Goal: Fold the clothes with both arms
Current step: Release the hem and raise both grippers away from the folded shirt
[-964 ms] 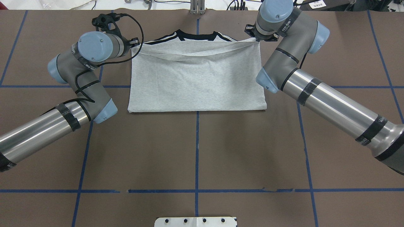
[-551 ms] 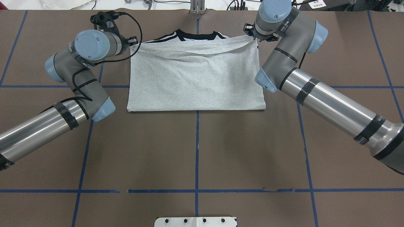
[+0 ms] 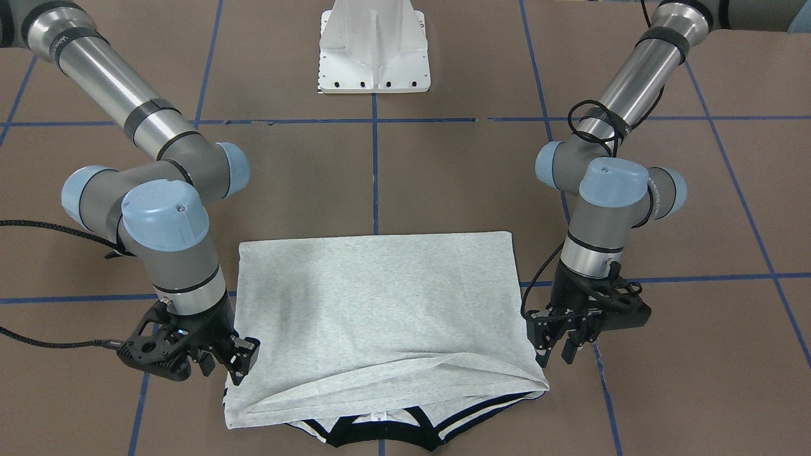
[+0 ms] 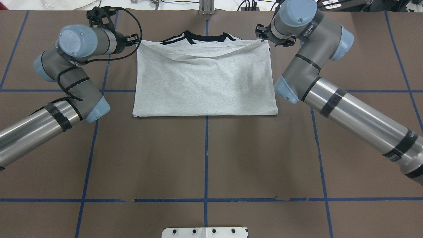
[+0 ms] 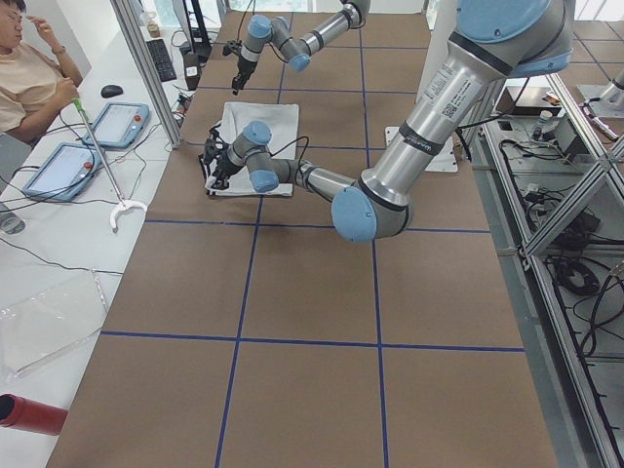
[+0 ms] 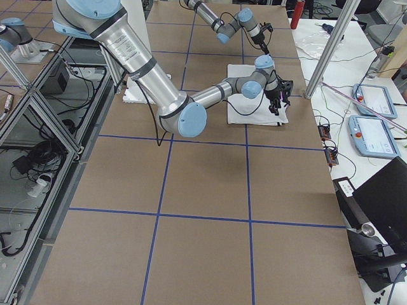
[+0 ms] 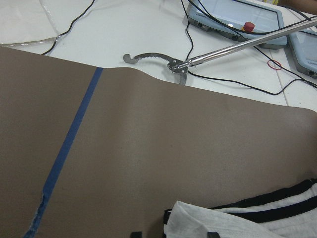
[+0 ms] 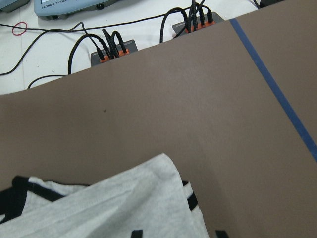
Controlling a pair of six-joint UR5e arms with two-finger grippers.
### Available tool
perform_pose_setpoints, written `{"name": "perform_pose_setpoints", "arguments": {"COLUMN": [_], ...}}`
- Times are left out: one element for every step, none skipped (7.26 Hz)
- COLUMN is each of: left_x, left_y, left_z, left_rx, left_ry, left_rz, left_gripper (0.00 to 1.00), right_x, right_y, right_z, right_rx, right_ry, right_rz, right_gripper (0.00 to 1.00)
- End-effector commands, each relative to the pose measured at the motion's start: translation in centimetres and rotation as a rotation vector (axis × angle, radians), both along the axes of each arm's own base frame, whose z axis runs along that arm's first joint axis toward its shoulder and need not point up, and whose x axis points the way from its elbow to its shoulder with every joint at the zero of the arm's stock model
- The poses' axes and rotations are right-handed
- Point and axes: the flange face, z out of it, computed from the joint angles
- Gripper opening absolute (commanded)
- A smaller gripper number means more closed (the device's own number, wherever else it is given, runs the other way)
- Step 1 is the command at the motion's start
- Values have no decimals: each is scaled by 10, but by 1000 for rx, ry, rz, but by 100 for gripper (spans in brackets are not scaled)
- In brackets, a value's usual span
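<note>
The grey T-shirt (image 4: 205, 79) lies folded in half at the far middle of the table, its loose hem edge lying slack just short of the striped collar (image 4: 205, 37). The cartoon print is hidden. My left gripper (image 4: 134, 39) stands at the shirt's far left corner, seen on the right in the front view (image 3: 557, 348). Its wrist view shows the fingertips apart over the shirt corner (image 7: 237, 223). My right gripper (image 4: 266, 36) stands at the far right corner, seen on the left in the front view (image 3: 231, 367). It is open too, with fabric (image 8: 109, 208) below it.
The white pedestal base (image 4: 205, 232) stands at the near edge. Blue tape lines cross the brown table. Past the far edge lie a metal grabber tool (image 7: 198, 59), tablets and cable blocks (image 8: 114, 49). An operator (image 5: 29, 78) sits beyond that edge.
Both grippers opened and rose slightly, leaving the hem near the collar. The hem already sagged between them and still lies slack. The left arm has swung outward to the left.
</note>
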Motion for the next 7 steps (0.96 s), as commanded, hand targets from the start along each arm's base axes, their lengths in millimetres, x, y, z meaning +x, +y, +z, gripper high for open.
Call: {"name": "perform_pose_setpoints", "arguments": {"left_x": [-3, 0, 0, 0, -1, -2, -3], "left_y": [1, 4, 6, 6, 8, 9, 10], "left_z": [-1, 0, 1, 1, 8, 11, 13], "left_rx": [-7, -21, -32, -35, -40, -43, -45], "left_ry": [26, 39, 49, 51, 46, 44, 44], "left_rz": [34, 72, 96, 94, 96, 96, 95], "left_gripper": [60, 62, 65, 65, 65, 65, 65], "right_x": [-6, -10, -16, -17, -19, -11, -11], "right_y": [75, 104, 137, 155, 172, 187, 192], "right_z": [10, 23, 34, 39, 44, 54, 58], "right_rx": [-82, -137, -184, -221, -249, -259, -260], "right_ry": [-125, -156, -182, -202, -214, -209, -204], "right_rz": [35, 54, 62, 77, 83, 76, 73], "right_gripper": [68, 69, 70, 70, 70, 70, 70]}}
